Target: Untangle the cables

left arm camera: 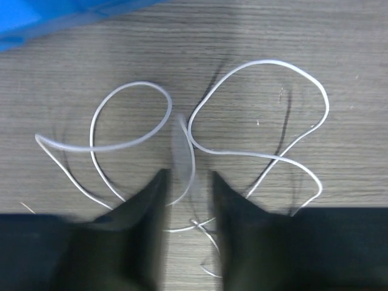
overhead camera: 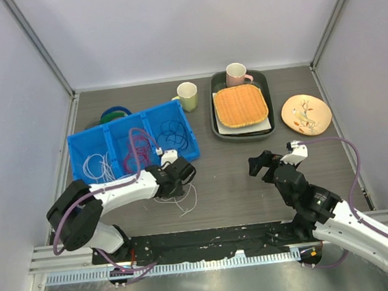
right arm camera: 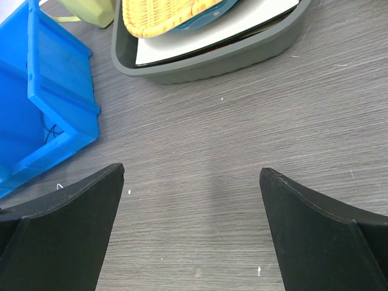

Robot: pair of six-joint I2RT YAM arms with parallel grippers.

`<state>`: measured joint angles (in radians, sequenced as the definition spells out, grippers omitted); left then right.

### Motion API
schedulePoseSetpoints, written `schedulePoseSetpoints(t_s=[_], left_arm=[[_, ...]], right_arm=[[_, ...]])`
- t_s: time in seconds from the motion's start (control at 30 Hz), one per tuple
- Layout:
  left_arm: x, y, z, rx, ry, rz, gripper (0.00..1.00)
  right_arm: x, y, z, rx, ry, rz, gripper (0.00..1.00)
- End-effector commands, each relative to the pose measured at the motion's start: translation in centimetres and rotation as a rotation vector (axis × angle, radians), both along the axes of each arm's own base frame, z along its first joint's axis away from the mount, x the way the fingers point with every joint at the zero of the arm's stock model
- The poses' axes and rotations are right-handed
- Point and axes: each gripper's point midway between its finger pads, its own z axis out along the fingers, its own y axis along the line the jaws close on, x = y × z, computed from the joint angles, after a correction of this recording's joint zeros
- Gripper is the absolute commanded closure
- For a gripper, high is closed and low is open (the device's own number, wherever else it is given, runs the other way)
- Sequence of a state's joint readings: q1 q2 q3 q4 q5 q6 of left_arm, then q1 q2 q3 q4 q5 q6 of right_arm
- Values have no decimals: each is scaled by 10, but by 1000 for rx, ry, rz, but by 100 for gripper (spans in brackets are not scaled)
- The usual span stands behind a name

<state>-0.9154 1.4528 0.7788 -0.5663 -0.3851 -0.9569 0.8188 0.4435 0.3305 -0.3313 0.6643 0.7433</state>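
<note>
Near edge, left wrist view: my left tool (left arm camera: 189, 176) hangs low over the grey worktop (left arm camera: 339, 36), its two dark fingers partly apart. A blurred strand of the white cable (left arm camera: 267, 61) runs up and down the frame in the gap between them. I see no pinch on it; the tool is not clenched.

The cable's long axis lies left to right across that frame, with one loop at centre left and a larger loop at upper right. Loose tails trail toward the lower edge.

From above, this cable (overhead camera: 186, 203) lies on the worktop just below the left tool (overhead camera: 183, 170), left of centre.

My right tool (right arm camera: 191, 171) stands spread wide and empty over bare worktop at lower centre of its view.

Just beyond the left tool sits a blue bin (overhead camera: 119, 119) with three compartments. More white cables (overhead camera: 98, 167) lie in its left one, red cables (overhead camera: 138, 147) in the middle and dark blue cables (overhead camera: 174, 128) in the right.

Behind the bin lies a green-and-blue coil (overhead camera: 114, 113). Farther back are a cream mug (overhead camera: 188, 95) and a grey tray (overhead camera: 269, 121) holding a woven mat (overhead camera: 241, 105) and a pink mug (overhead camera: 237, 74). A flowered plate (overhead camera: 306, 114) lies at right.
</note>
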Motion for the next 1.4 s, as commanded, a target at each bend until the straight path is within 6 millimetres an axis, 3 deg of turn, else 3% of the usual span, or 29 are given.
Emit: schedulePoseSetpoints(t_s=[0.0, 0.03, 0.1, 0.2, 0.23, 0.3, 0.33, 0.53, 0.63, 0.7, 0.73, 0.77, 0.8, 0.83, 0.9, 0.93, 1.1, 1.2, 1.3, 1.33, 1.37], left_arm=[[12, -13, 8, -11, -28, -29, 88], [11, -11, 9, 5, -18, -18, 100], [19, -11, 26, 14, -54, -8, 100], [25, -4, 66, -9, -133, 9, 100], [29, 2, 92, -41, -209, 29, 100], [36, 7, 127, -99, -308, 58, 100], [40, 14, 158, -152, -396, 90, 100], [50, 36, 270, -311, -692, 134, 100], [58, 57, 316, -263, -821, 181, 100], [68, 71, 327, -154, -842, 208, 100], [71, 78, 348, -158, -868, 231, 100], [76, 83, 353, -130, -868, 244, 100], [85, 97, 353, -79, -856, 286, 100], [90, 106, 369, -89, -873, 314, 100], [103, 127, 377, -80, -863, 357, 100], [104, 137, 389, -85, -883, 380, 100], [110, 184, 402, 38, -895, 513, 100], [112, 203, 414, 51, -916, 578, 100], [115, 210, 436, 35, -945, 591, 100], [112, 210, 455, 18, -979, 586, 100], [117, 209, 456, 45, -967, 569, 100]], right_arm=[[2, -1, 9, 19, -23, -20, 1], [2, -2, 8, 20, -22, -22, 0], [2, -1, 8, 23, -20, -20, 0], [1, 0, 8, 26, -19, -10, 0], [1, 1, 8, 29, -20, -11, 0], [1, 0, 8, 35, -22, -14, 0], [1, 1, 8, 37, -22, -11, 0], [1, 2, 11, 43, -28, -2, 0], [1, 2, 11, 48, -32, -2, 0], [0, 2, 12, 51, -35, -2, 0], [0, 1, 12, 53, -37, -2, 0], [0, 1, 12, 55, -37, -3, 0], [0, 1, 13, 56, -39, -1, 0], [0, 1, 13, 57, -40, -2, 0], [-1, 0, 13, 58, -41, -2, 0], [-1, -1, 13, 55, -41, -3, 0], [-1, -3, 15, 58, -50, -13, 0], [-2, -4, 15, 53, -48, -15, 0], [-1, -6, 15, 47, -49, -23, 0], [-1, -6, 15, 48, -49, -25, 0], [-1, -6, 15, 43, -49, -25, 0]])
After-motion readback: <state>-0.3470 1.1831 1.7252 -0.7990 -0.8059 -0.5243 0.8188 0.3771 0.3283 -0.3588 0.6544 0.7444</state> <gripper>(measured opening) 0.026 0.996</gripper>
